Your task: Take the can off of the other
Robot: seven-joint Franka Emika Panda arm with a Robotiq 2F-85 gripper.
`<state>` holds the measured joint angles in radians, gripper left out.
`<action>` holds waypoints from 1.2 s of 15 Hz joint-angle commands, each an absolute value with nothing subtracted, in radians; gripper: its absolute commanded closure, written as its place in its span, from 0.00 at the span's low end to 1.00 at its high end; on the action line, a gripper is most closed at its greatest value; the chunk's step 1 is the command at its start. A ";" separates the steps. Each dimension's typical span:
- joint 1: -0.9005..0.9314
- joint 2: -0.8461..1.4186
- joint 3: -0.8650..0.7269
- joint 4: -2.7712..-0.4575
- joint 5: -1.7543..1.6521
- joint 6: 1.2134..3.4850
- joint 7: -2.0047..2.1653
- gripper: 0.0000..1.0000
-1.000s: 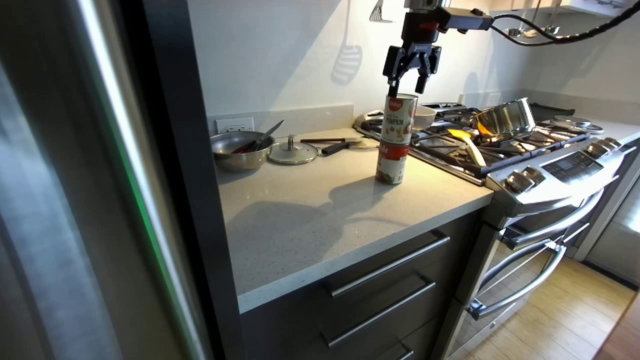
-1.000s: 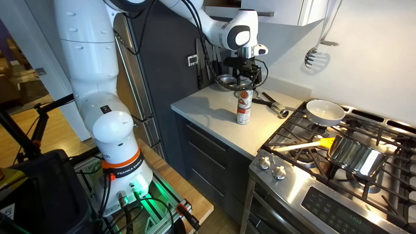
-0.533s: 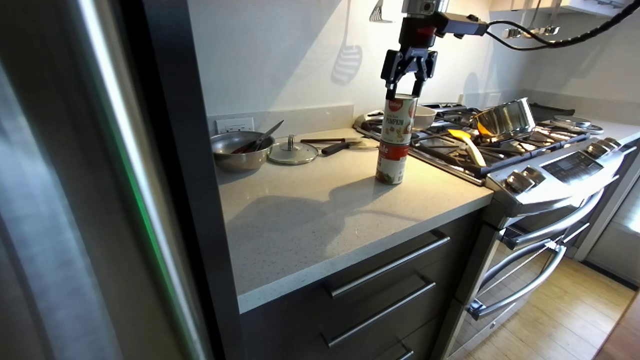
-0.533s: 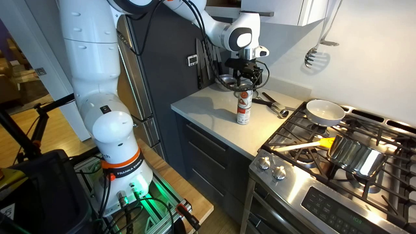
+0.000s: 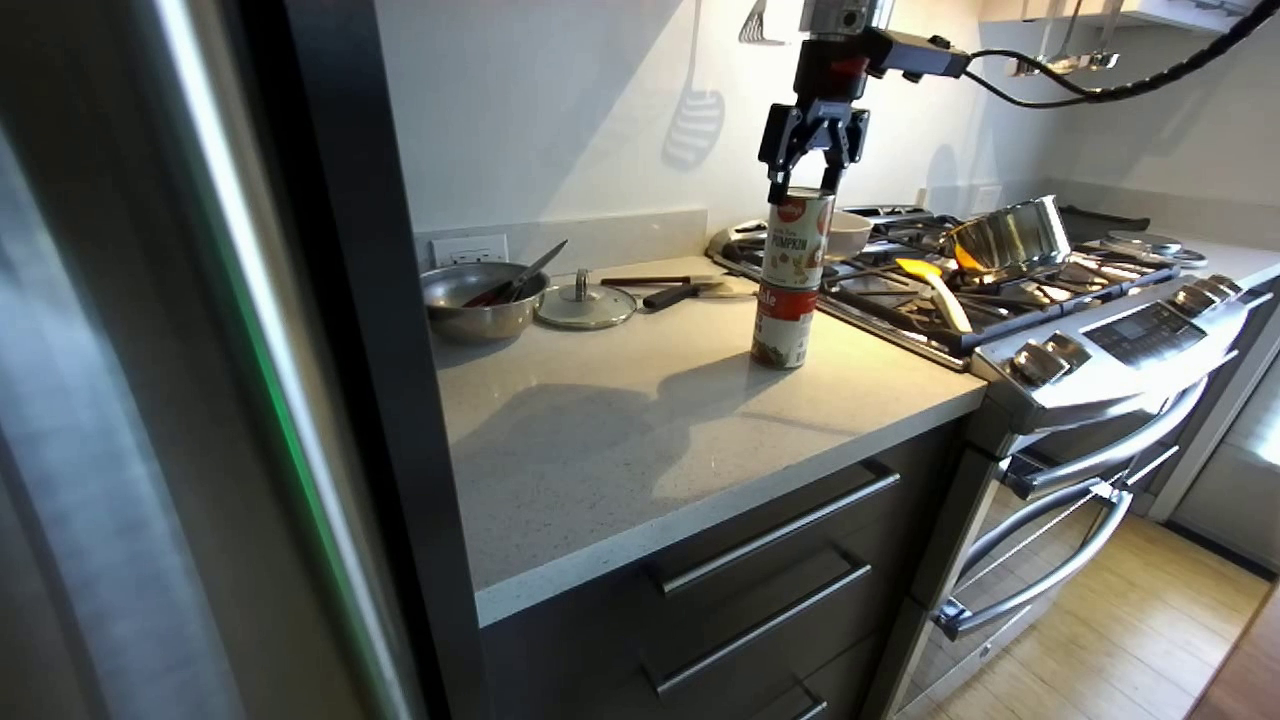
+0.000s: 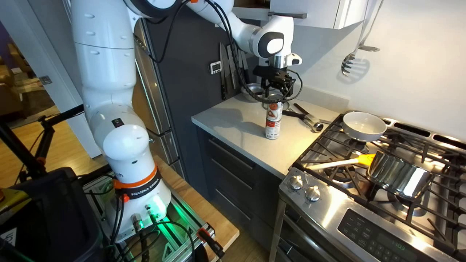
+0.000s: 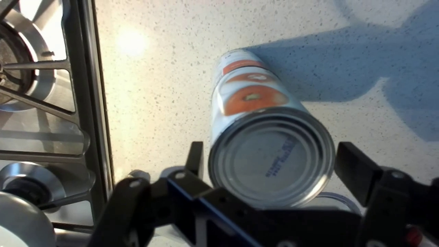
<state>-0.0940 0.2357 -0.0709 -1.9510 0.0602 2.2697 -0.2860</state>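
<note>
The gripper (image 5: 804,188) has come down only very slightly over the last second, and is straddling the upper can's top. It has taken hold of nothing: in the wrist view its fingers (image 7: 195,157) stand spread on either side of the rim. A gap shows at one finger; whether the other touches cannot be told.

Between them is the cylindrical metal can with a cream-white pumpkin label (image 5: 797,240), the one to be taken off. It sits upright on the cylindrical metal can with a red band and white label (image 5: 784,325), which stands on the pale speckled stone countertop (image 5: 560,480). Neither has shifted in that time, in both exterior views, so the descent seems to have left them undisturbed.

For the task, the approach looks nearly finished, with the grasp likely next. The fingers reach only a little below the rim, so going slightly deeper might give a surer hold, and closing off-centre could nudge the upper can.

Farther back are a round steel bowl (image 5: 480,322) and a glass lid (image 5: 590,310), well apart from the cans.
</note>
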 commanded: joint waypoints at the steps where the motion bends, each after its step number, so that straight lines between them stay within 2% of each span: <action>1: -0.113 0.258 -0.058 -1.919 0.076 2.232 -0.306 0.30; 2: -0.113 0.260 -0.058 -1.916 0.074 2.231 -0.306 0.30; 4: -0.113 0.264 -0.059 -1.909 0.071 2.227 -0.301 0.42; 18: -0.069 0.214 -0.031 -1.875 0.012 2.160 -0.261 0.42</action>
